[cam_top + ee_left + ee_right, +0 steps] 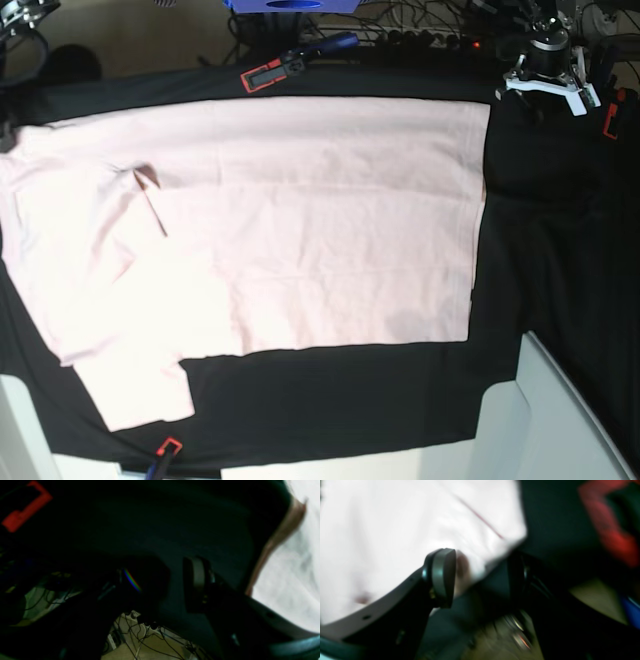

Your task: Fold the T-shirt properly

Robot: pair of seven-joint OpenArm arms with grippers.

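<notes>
T-shirt (300, 220): spread flat, plain side up, on black table cloth (560, 260) | left gripper (546, 80): jaws parted, empty, beyond hem corner | right gripper (480, 577): parted, empty, at the shirt's edge | risk: regrasping may snag cloth beneath, dragging both.

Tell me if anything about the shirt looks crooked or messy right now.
Yes. The T-shirt lies flat across most of the black cloth, but its left end in the base view is uneven: a small crease sticks up and a sleeve juts toward the front edge.

Both grippers, left (160, 585) & right (480, 577), jaws apart, empty.
</notes>
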